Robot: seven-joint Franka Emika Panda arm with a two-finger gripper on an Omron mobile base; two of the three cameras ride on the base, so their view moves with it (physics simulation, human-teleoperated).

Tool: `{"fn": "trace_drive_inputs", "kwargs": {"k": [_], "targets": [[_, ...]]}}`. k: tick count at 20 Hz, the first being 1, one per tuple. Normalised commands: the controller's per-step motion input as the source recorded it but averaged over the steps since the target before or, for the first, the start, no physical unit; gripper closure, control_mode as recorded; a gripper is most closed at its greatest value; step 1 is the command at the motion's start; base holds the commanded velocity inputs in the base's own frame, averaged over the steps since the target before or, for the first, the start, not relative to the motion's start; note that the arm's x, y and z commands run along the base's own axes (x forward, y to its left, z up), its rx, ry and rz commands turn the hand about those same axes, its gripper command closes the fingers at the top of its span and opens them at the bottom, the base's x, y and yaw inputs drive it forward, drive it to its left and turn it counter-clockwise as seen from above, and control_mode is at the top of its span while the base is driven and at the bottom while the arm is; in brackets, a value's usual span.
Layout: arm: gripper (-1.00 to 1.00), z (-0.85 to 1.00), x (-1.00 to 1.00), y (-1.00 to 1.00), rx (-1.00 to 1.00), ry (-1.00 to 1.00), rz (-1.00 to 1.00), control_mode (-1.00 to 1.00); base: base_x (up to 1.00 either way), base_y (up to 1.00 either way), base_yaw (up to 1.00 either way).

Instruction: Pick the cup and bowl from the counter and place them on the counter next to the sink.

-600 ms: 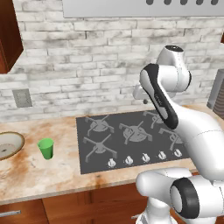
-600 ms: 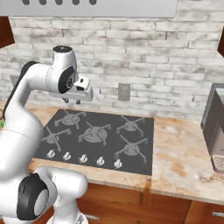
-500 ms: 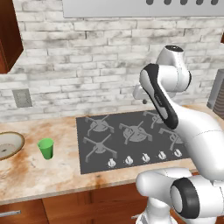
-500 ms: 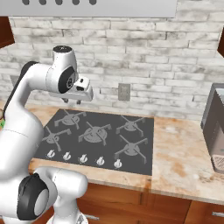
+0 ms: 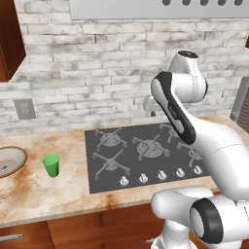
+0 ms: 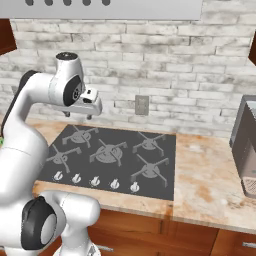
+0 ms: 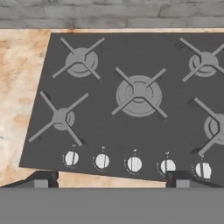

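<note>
The small green cup (image 5: 50,165) stands upright on the blotchy beige counter (image 5: 63,194), left of the stovetop. The tan bowl (image 5: 7,162) sits further left, cut by the picture's edge. My gripper (image 6: 78,115) hangs high over the stovetop's back part, open and empty, well to the right of the cup and above it. In the left base view the gripper (image 5: 150,113) is partly hidden behind my own arm. In the hand view the fingertips (image 7: 41,178) stand wide apart over the row of knobs. The sink is out of view.
A dark grey stovetop (image 5: 146,153) with several burner grates and knobs fills the counter's middle. A grey appliance (image 6: 247,145) stands at the counter's right end. A brick wall with an outlet (image 6: 142,105) runs behind, and a range hood (image 5: 160,8) hangs above.
The hand has edged slightly to the left and down over the stovetop. Cup and bowl have not moved.
</note>
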Motion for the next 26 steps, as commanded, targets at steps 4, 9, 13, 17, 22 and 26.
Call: {"fn": "trace_drive_inputs", "kwargs": {"k": [4,9,13,17,22,26], "targets": [[-1.00,-0.18,-0.12,0.47,0.02,0.00,0.03,-1.00,0.00,0.00,0.00],[-1.00,-0.10,-0.37,0.72,0.00,0.00,0.05,-1.00,0.00,0.00,0.00],[-1.00,-0.01,-0.14,0.64,0.00,0.00,0.06,-1.00,0.00,0.00,0.00],[-1.00,-0.05,-0.07,0.96,0.00,0.00,0.03,-1.00,0.00,0.00,0.00],[-1.00,-0.01,0.00,0.99,0.00,0.00,0.03,-1.00,0.00,0.00,0.00],[-1.00,0.00,0.00,0.94,0.00,0.00,0.00,-1.00,0.00,0.00,0.00]]}}
